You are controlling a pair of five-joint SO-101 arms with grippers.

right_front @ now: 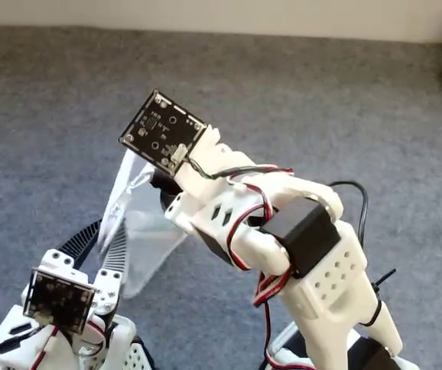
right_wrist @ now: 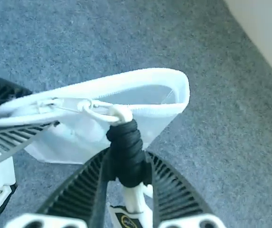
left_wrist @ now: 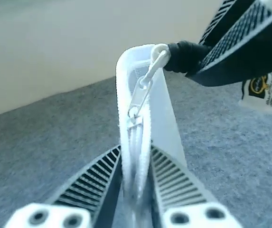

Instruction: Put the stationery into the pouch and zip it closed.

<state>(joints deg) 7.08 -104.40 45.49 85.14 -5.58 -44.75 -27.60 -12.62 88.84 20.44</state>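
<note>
A white translucent pouch hangs in the air between the two arms, above the grey carpet. My left gripper is shut on one end of its zipped edge; the same gripper shows at the lower left of the high view. The metal zipper pull lies along the zipper and carries a white cord loop with a black wrapping. My right gripper is shut on that cord, close to the pouch's far end. Its fingers show beside the cord. The pouch's inside is hidden.
Grey carpet covers the floor all around. A pale wall runs along the far edge. The right arm's white body and cables fill the lower right of the high view.
</note>
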